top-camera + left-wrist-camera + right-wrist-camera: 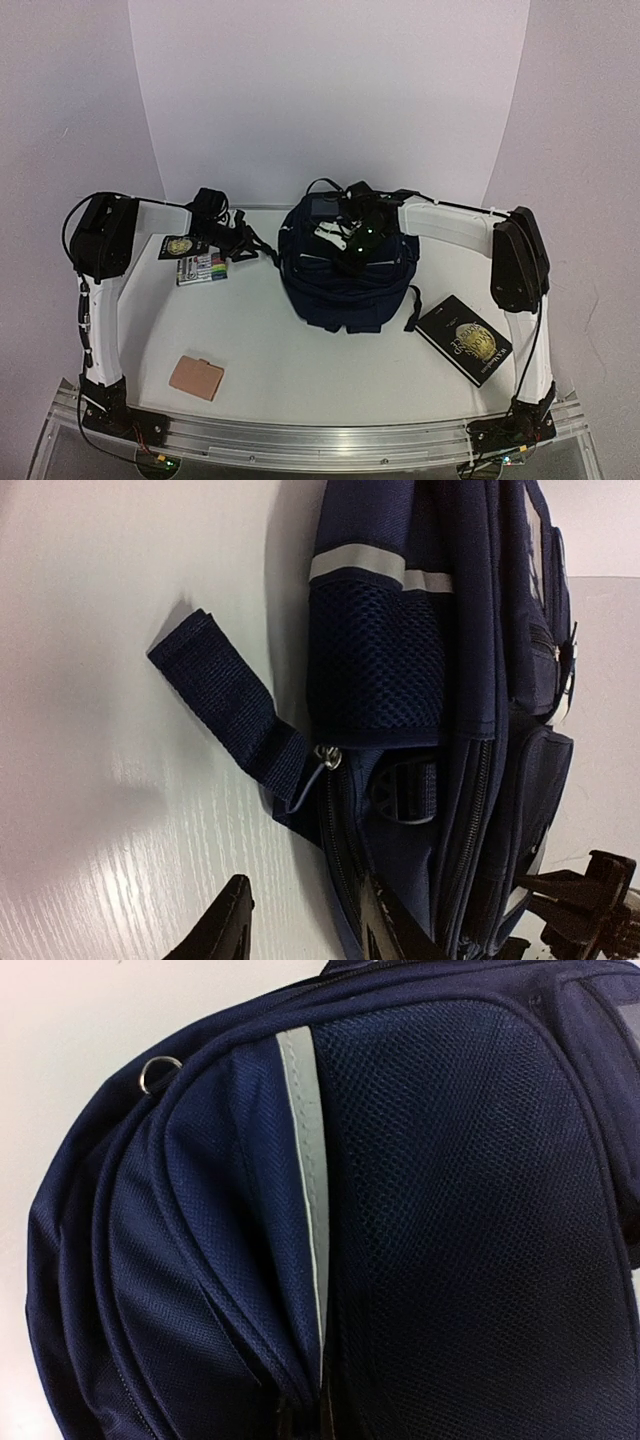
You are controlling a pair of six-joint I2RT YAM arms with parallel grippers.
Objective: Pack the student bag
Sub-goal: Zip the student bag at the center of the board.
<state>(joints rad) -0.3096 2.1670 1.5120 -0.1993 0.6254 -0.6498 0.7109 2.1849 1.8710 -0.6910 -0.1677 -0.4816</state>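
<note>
The student bag (345,285), dark navy with a pale stripe, stands at the middle of the table. My left gripper (246,240) is at its left side. In the left wrist view that gripper (305,905) is open, one finger over the table and the other against the student bag (420,680) by a zip. My right gripper (360,236) is on the bag's front. Its fingers are hidden in the right wrist view, where the student bag (200,1260) fills the frame and its cloth gathers into a fold at the bottom middle.
A black book with a gold emblem (465,340) lies right of the bag. A marker pack (203,268) and a small black card (180,246) lie under the left arm. A tan pad (196,378) sits near the front left. A strap (225,705) trails on the table.
</note>
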